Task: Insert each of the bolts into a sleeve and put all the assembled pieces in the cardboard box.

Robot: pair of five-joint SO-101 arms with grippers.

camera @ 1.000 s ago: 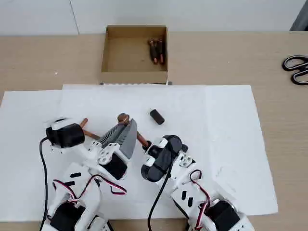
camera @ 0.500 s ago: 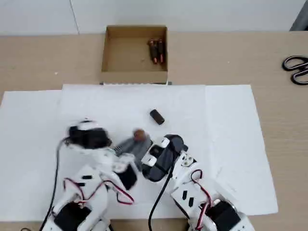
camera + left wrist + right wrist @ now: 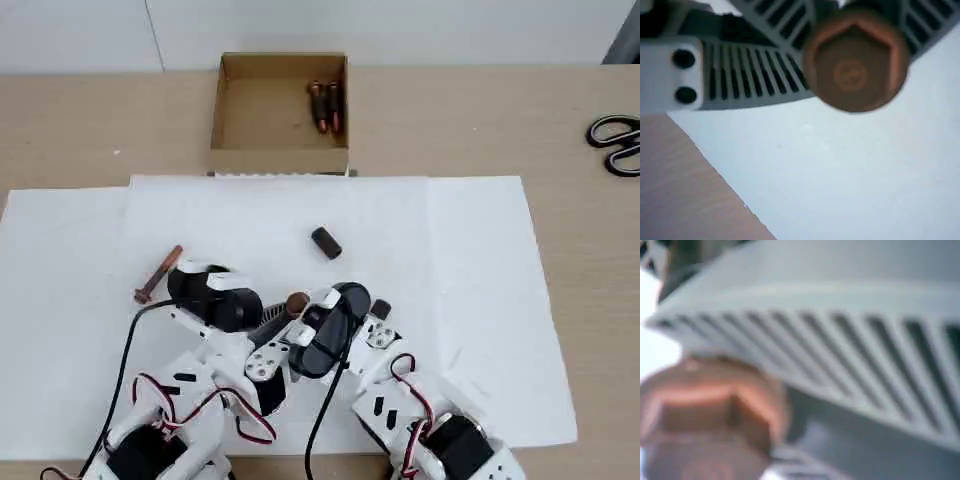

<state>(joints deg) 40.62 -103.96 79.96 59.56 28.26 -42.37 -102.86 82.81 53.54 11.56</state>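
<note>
My left gripper is shut on a copper bolt, low on the white paper. In the left wrist view the bolt's hex head sits between the grey ribbed fingers. My right gripper is right beside that bolt head, and in the right wrist view the bolt head is very close under a ribbed grey finger. A second bolt lies loose on the paper to the left. A black sleeve lies alone near the paper's middle. The cardboard box holds two assembled pieces.
White paper covers the middle of the wooden table. Scissors lie at the far right edge. The box stands just beyond the paper's far edge. Both arm bases crowd the near edge.
My left arm swung right with its bolt, bringing the head next to my right gripper and uncovering the loose bolt on the left. The right arm shifted only slightly.
</note>
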